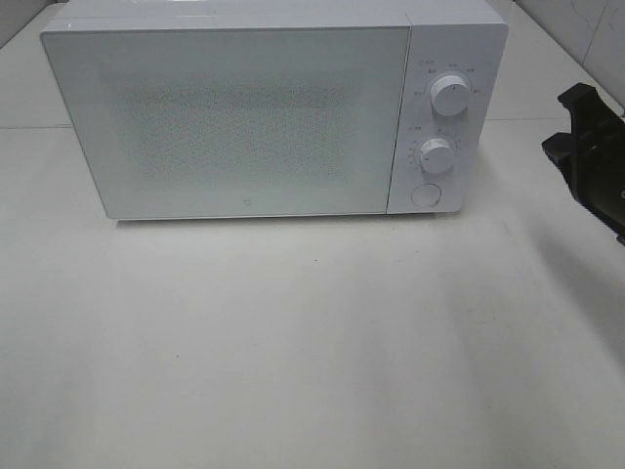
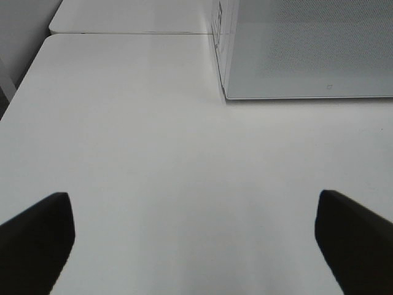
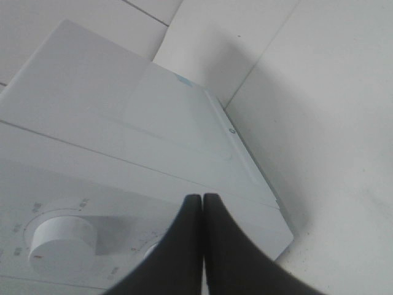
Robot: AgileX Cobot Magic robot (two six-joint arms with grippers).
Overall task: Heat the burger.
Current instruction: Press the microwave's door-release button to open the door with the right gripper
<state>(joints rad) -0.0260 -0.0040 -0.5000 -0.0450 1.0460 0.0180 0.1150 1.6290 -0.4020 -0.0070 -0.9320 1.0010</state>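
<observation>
The burger shows in no view, so I cannot tell where it is; the white microwave stands toward the table's far edge with its door shut, and nothing can be made out through the speckled window. The right gripper, fingers pressed together on nothing, hangs by the microwave's end with the two knobs, toward the table's right edge. The left gripper hangs over the table's left side, fingers wide apart.
</observation>
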